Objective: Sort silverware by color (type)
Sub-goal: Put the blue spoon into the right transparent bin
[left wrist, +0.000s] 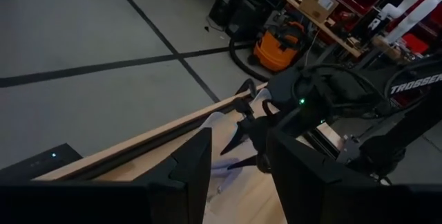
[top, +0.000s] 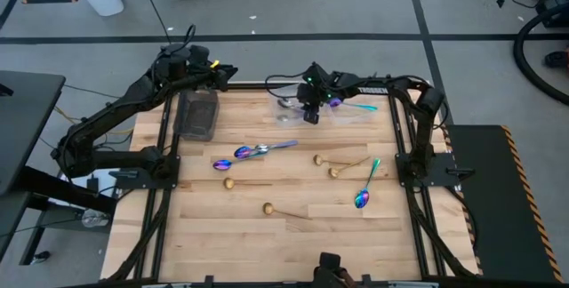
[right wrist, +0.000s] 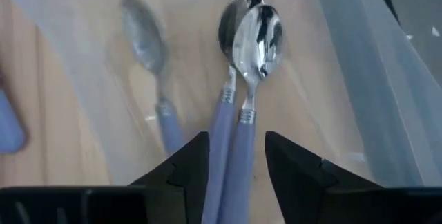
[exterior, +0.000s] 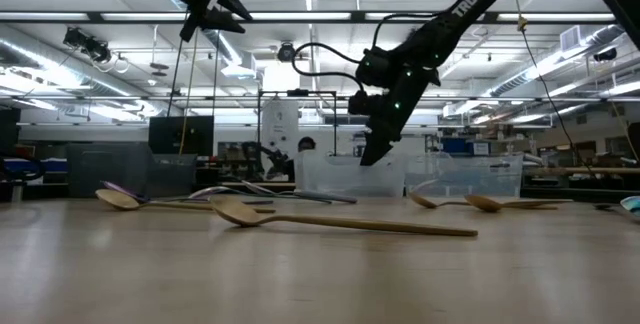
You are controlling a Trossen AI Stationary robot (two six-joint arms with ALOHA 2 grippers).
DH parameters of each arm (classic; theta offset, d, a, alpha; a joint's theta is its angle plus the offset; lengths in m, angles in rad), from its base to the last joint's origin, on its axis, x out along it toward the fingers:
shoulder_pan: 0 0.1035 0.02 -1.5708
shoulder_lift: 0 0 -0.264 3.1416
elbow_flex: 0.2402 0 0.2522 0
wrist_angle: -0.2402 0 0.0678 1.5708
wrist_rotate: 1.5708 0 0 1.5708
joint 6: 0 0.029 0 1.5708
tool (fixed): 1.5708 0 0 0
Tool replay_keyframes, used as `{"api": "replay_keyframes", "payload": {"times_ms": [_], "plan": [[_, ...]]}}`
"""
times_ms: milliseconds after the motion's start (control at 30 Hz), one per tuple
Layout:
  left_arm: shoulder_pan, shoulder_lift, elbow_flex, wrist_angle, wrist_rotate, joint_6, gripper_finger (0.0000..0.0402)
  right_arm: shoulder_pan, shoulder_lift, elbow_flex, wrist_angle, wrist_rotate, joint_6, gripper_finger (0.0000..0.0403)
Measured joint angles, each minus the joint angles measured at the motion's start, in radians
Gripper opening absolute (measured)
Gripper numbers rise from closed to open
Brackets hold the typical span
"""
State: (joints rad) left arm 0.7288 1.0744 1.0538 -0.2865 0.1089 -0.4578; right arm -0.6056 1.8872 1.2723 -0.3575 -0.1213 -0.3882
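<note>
The wooden table point(top: 293, 226) is shown from above, with both arms reaching in along its upper edge. The right gripper point(top: 310, 115) is held over a clear container point(top: 286, 108) at the upper centre of the frame; its fingers point(right wrist: 190, 165) are seen apart in the right wrist view, with nothing clamped between them. Directly beneath them, two silver-bowled spoons with lilac handles point(right wrist: 252, 65) lie side by side and touching, and a third, similar spoon point(right wrist: 148, 58) lies apart from these. A second clear container point(top: 356, 110), just to the right, holds a rainbow spoon point(top: 351, 105). The left gripper point(top: 222, 75) is held at the upper left, above a dark tray point(top: 198, 115), its fingers point(left wrist: 186, 175) apart and empty. Across the middle of the table are scattered further rainbow spoons point(top: 253, 153), one more at the right point(top: 366, 186), and gold spoons point(top: 284, 212).
</note>
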Motion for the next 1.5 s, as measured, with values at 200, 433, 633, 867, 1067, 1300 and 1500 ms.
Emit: {"api": "replay_keyframes", "payload": {"times_ms": [200,433,633,867,1067,1300,1500], "plan": [[0.0,0.0,0.0,-0.001,0.0,-0.006,0.0148,0.003,-0.033,0.082,-0.064,-0.004,0.001,0.0155],[0.0,0.0,0.0,-0.001,0.001,-0.006,0.0148,0.009,-0.036,0.213,-0.245,-0.053,-0.005,0.0154],[0.0,0.0,0.0,-0.004,0.002,-0.005,0.0148,0.029,-0.036,0.265,-0.353,-0.128,-0.008,0.0153],[0.0,0.0,0.0,-0.004,0.002,-0.005,0.0148,0.058,-0.036,0.267,-0.372,-0.135,-0.026,0.0153],[-0.001,0.0,0.0,-0.005,0.03,-0.01,0.0148,0.068,-0.036,0.267,-0.38,-0.135,-0.026,0.0153],[-0.031,0.006,0.0,-0.152,0.091,-0.035,0.0148,0.068,-0.05,0.267,-0.467,-0.131,-0.025,0.0153],[-0.145,0.076,0.0,-0.388,0.147,0.006,0.0148,0.076,-0.085,0.267,-0.514,-0.107,-0.033,0.0153]]}}
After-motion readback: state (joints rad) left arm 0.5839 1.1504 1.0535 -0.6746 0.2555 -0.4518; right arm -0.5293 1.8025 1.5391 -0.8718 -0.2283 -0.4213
